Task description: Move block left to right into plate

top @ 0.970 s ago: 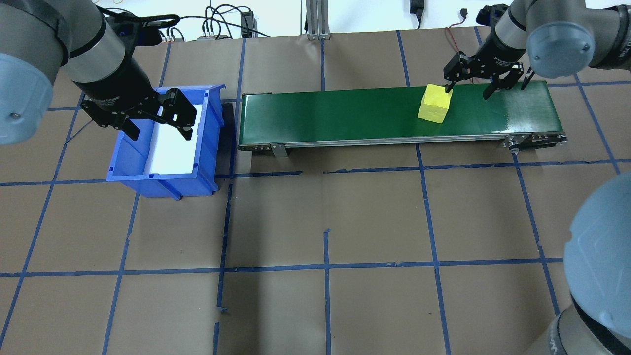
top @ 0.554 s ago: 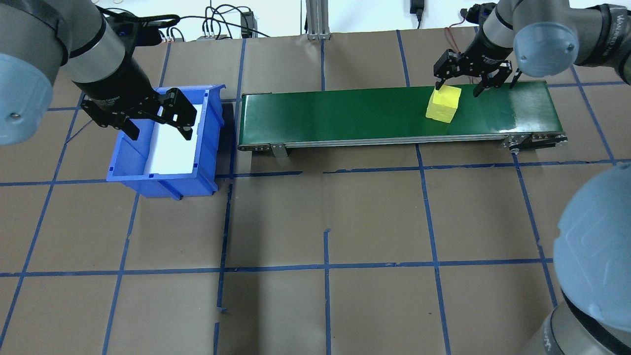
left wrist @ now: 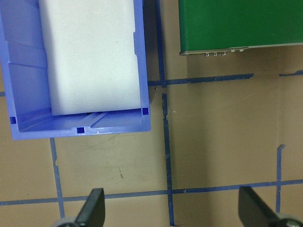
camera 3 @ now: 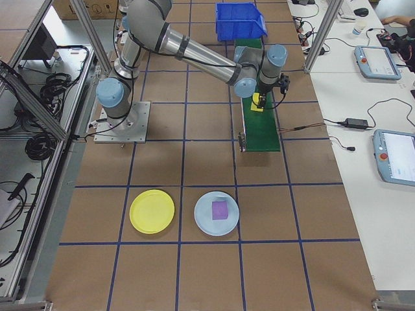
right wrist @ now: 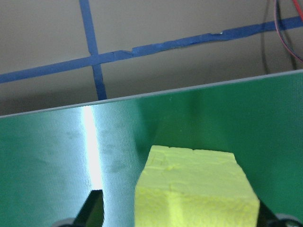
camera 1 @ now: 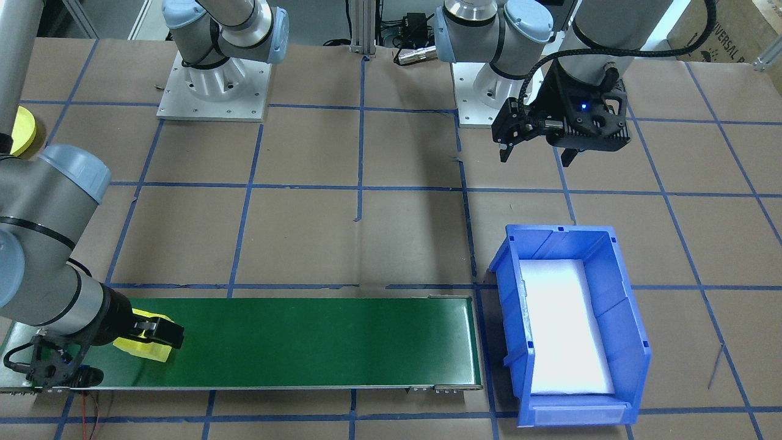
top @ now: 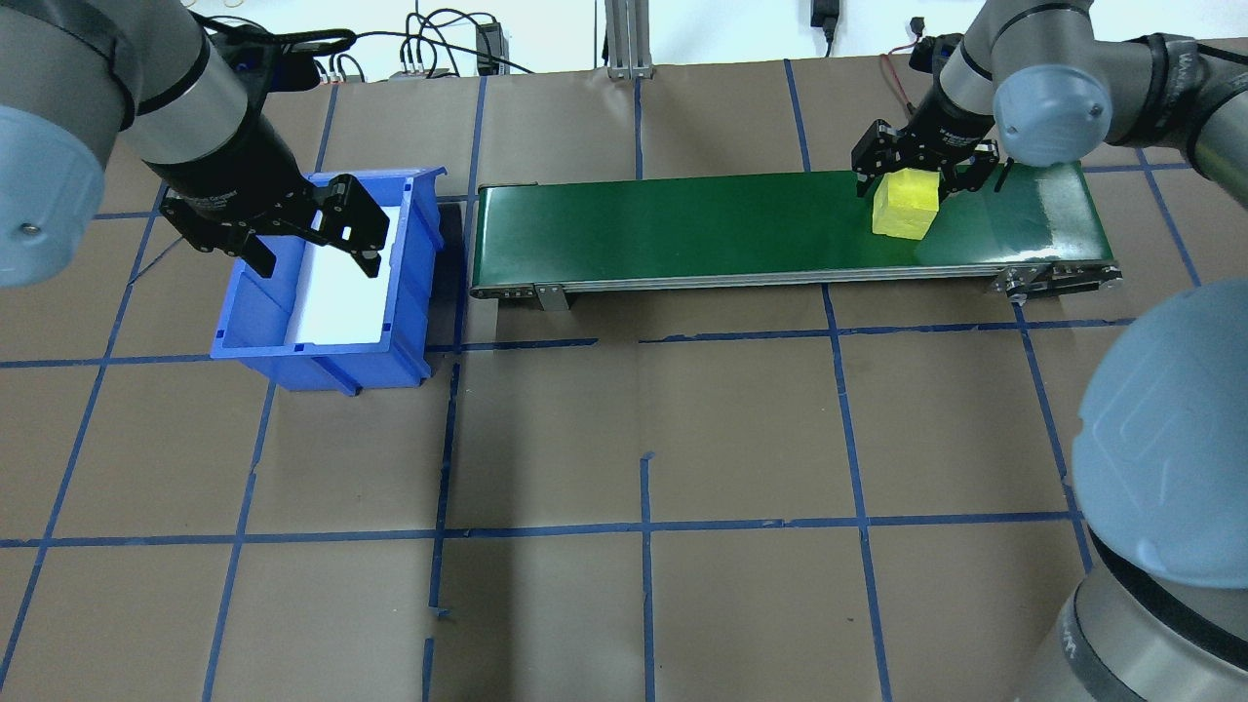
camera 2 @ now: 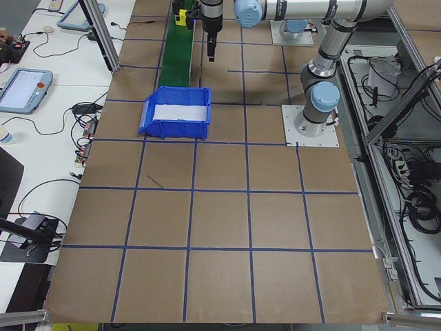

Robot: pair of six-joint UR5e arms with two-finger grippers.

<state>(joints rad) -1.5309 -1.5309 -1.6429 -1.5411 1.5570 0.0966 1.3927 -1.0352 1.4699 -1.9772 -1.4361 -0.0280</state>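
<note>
Showing now: one yellow block (top: pixel 906 205); one purple block (camera 3: pixel 220 209); two plates, being one yellow plate (camera 3: pixel 152 211) and one pale blue plate (camera 3: pixel 216 213); one green conveyor belt (top: pixel 682 229); one blue bin (top: pixel 327 283); two grippers, being the left gripper (top: pixel 304 229) and right gripper (top: pixel 921 168).

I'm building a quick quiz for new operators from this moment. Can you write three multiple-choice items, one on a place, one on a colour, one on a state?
1. Where is the yellow block?
A. in the blue bin
B. on the green conveyor belt
C. on the yellow plate

2. What colour is the block on the pale blue plate?
A. purple
B. red
C. green

3. How is the left gripper?
A. shut on a block
B. open and empty
C. out of view

Answers: 1 B, it sits on the green conveyor belt between the right gripper's fingers. 2 A, the exterior right view shows a purple block there. 3 B, its fingers hang apart over the table beside the blue bin, holding nothing.
</note>
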